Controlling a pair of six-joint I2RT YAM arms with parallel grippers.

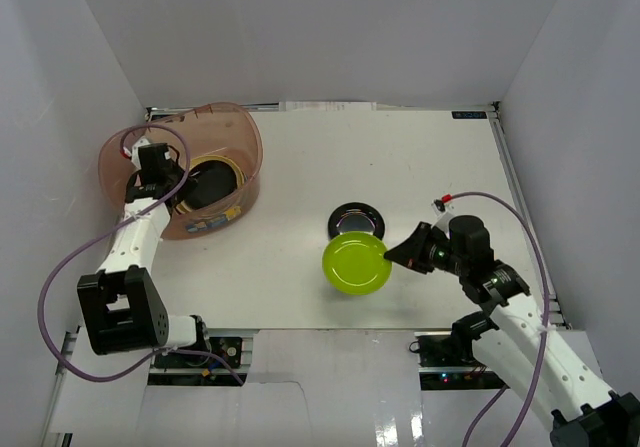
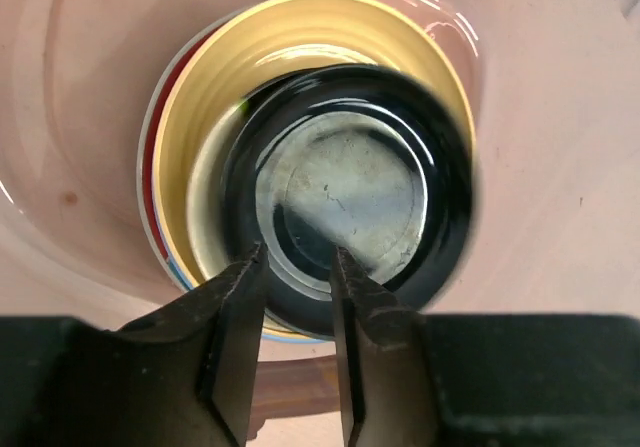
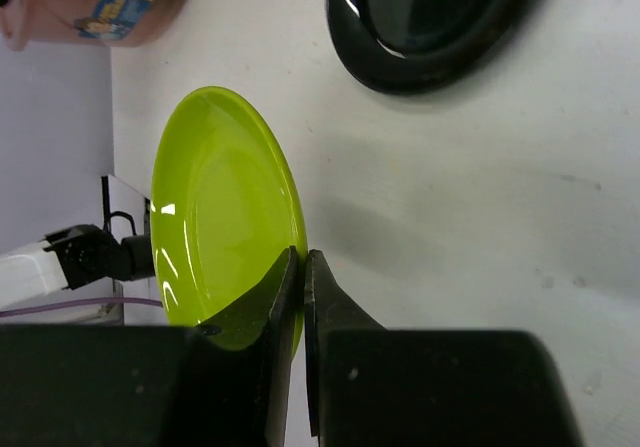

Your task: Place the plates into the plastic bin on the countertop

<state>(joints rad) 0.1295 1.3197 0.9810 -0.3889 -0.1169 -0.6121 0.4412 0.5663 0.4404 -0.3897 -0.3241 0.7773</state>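
The plastic bin [image 1: 252, 135] stands at the far left of the countertop [image 1: 420, 157]. Inside it a glossy black plate [image 2: 345, 182] lies right side up on a stack with an orange-yellow plate [image 2: 205, 97] and patterned rims below. My left gripper [image 2: 298, 267] is open inside the bin, its fingertips over the black plate's near rim, and it also shows in the top view [image 1: 165, 179]. My right gripper [image 3: 302, 259] is shut on the rim of the lime green plate [image 3: 220, 207], held well above the countertop [image 1: 356, 263]. Another black plate [image 1: 356, 219] lies behind it.
The bin's wall [image 2: 560, 167] surrounds my left gripper closely. White walls enclose the countertop on three sides. A metal rail [image 1: 520, 207] runs along the right edge. The bin's labelled corner [image 3: 120, 2] shows in the right wrist view.
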